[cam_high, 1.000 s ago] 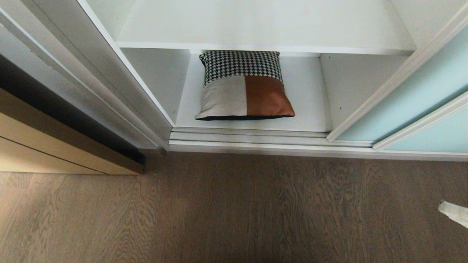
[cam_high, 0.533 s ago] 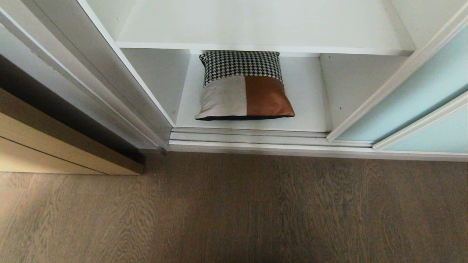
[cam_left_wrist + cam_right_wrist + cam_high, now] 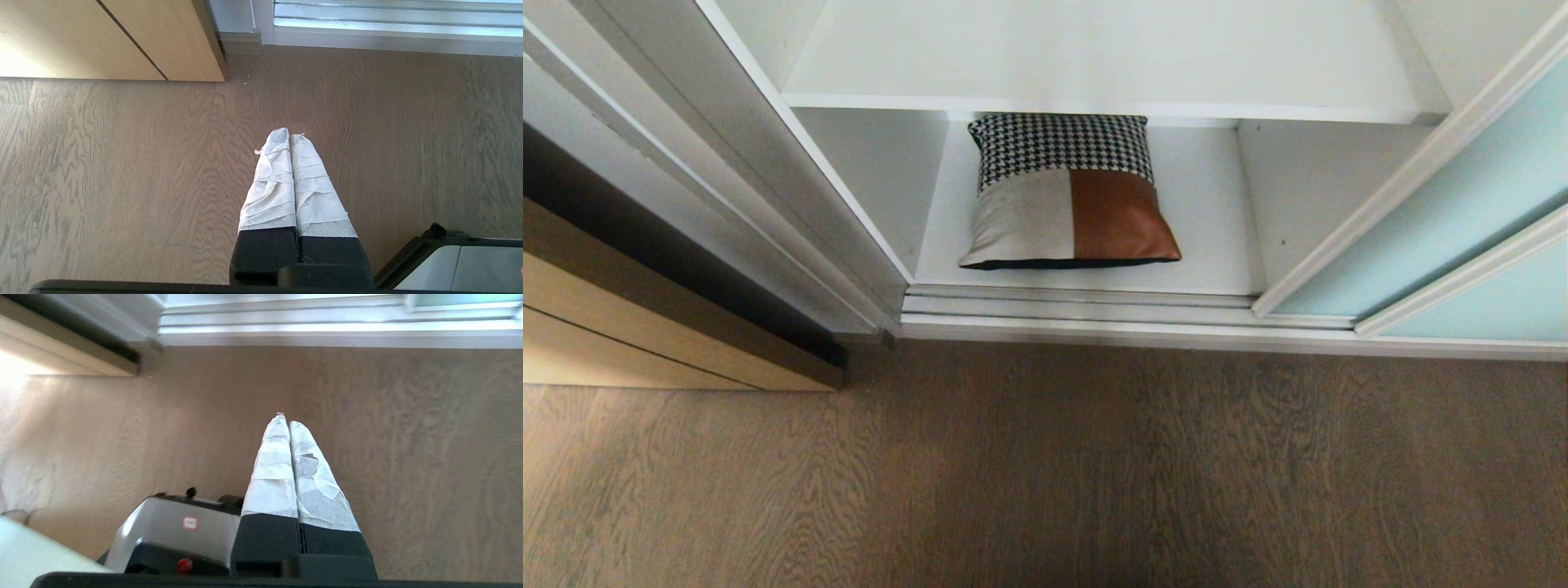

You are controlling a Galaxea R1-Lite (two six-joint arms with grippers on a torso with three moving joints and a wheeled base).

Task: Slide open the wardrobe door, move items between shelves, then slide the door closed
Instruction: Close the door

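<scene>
Wood-grain floor (image 3: 1045,474), wardrobe open | cushion (image 3: 1068,196) lies flat on bottom shelf (image 3: 1217,245), sliding door (image 3: 1445,212) pushed right | left gripper (image 3: 290,136) and right gripper (image 3: 284,418) over floor, fingers pressed closed, empty | advice: open wide, pinch the cushion's near edge.

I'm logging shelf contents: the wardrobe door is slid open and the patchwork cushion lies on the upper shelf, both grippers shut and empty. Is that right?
One thing is off: the cushion lies on the lower shelf, under the bare upper shelf, as the head view shows. The rest holds: the door is slid open, and the left gripper and right gripper are shut and empty.
</scene>
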